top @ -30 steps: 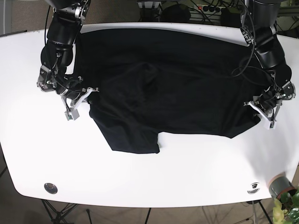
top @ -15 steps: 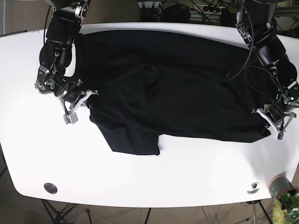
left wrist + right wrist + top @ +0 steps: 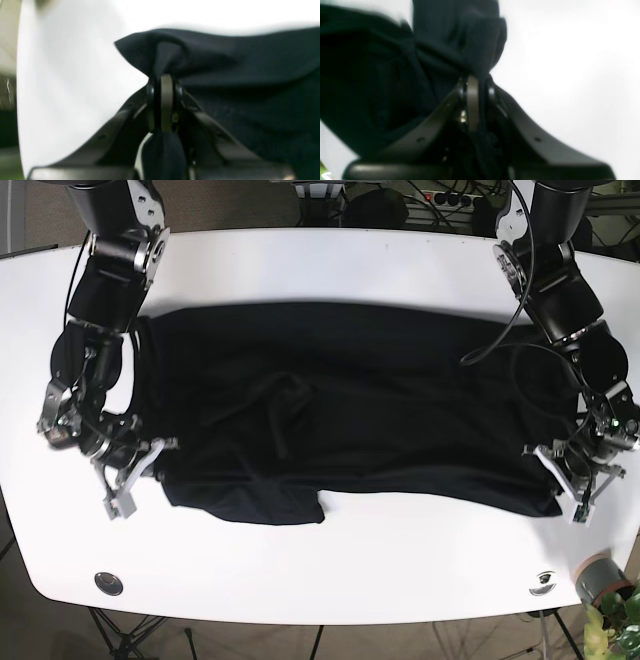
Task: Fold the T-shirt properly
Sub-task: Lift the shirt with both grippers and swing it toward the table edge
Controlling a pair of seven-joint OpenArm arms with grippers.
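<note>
Spreading of the shirt (image 3: pixel 350 415) is judged to be the step in hand; no fold has been laid yet. The black shirt is seen lying across the middle of the white desk (image 3: pixel 330 575), stretched from the left of the base frame to the right, with a loose flap hanging down at lower centre-left and a bunched ridge near the middle.

Left tool (image 3: pixel 578 498), lower right of the base frame: clamped on a corner of the cloth. In the left wrist view the tips (image 3: pixel 163 100) are pressed together, with dark fabric pinched between them and bunched above.

Right tool (image 3: pixel 125 485), lower left of the base frame: likewise closed on the shirt's edge. In the right wrist view the fabric is gathered over the closed tips (image 3: pixel 472 100).

Both wrist views are blurred; which part of the garment each tool holds cannot be told.

Judgement on the next move: the cloth is to be drawn taut and laid flat, so the ridge and flap are smoothed out. Only then can a fold line be chosen. Uneven pulling could skew the shirt.
</note>
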